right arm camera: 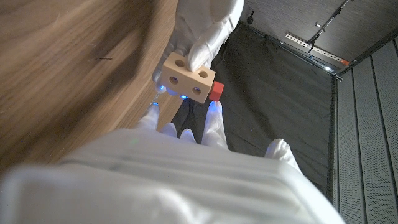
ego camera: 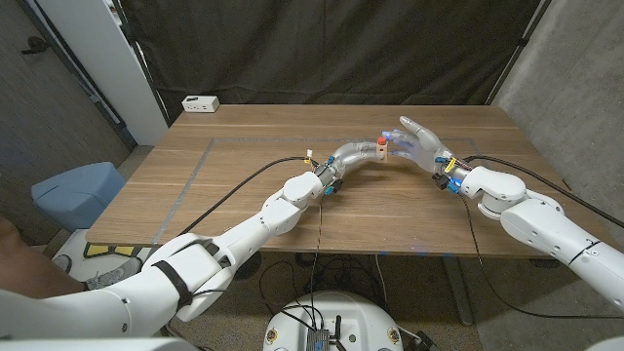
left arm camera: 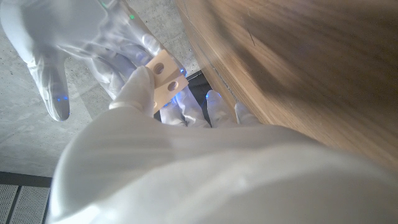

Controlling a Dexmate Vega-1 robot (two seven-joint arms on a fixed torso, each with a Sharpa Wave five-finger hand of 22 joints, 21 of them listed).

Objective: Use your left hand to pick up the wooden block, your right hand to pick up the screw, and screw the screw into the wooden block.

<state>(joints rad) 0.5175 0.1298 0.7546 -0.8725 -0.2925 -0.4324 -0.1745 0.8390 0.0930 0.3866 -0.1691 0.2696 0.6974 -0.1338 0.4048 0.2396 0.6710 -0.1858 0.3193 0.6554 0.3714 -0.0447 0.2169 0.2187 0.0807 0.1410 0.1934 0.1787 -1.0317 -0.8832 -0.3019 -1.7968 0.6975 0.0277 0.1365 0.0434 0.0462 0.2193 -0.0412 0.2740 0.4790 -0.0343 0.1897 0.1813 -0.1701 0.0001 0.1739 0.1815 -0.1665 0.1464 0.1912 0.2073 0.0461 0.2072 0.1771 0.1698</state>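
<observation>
Both my arms are reaching in over the wooden tabletop [ego camera: 244,185] and meeting above its far middle. My left hand [ego camera: 353,154] is gripping the wooden block [ego camera: 382,148], thumb pressing one face, holding it up off the tabletop. Four round holes are showing on the block in the right wrist view [right arm camera: 185,77]. My right hand [ego camera: 417,140] is sitting just beside the block, a fingertip at its top end. A red piece, the screw [right arm camera: 216,91], is poking out from behind the block; my right hand is not grasping it. A white power strip [ego camera: 201,103] is lying at the far left corner.
</observation>
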